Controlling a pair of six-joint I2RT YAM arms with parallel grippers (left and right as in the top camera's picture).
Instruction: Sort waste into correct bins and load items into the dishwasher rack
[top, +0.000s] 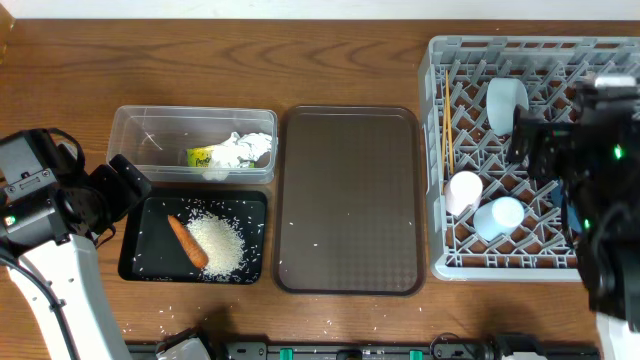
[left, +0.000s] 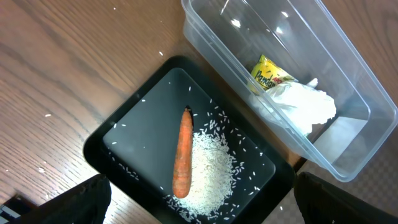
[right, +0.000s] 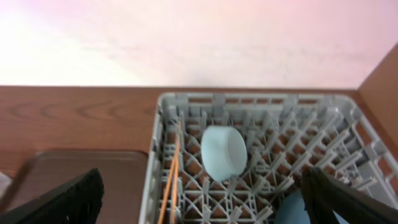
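Observation:
The clear tub (top: 150, 125) holds crumpled white tissue (top: 245, 148) and a yellow-green wrapper (top: 203, 156). In front of it the black tray (top: 140, 262) carries a heap of rice (top: 215, 243) and an orange carrot piece (top: 187, 241). The grey rack (top: 440, 150) at right holds a white bowl (top: 507, 100), a pink cup (top: 463, 190), a light blue cup (top: 499, 215) and chopsticks (top: 447, 130). My left gripper (left: 202, 214) hangs open above the black tray's (left: 93, 152) back left corner, holding nothing. My right gripper (right: 205, 211) is open over the rack (right: 280, 124), short of the bowl (right: 222, 152).
A large brown serving tray (top: 348, 200) lies between the bins and the rack, with nothing on it. Loose grains dot the wooden table in front of the black tray. My right arm (top: 590, 160) covers the rack's right side.

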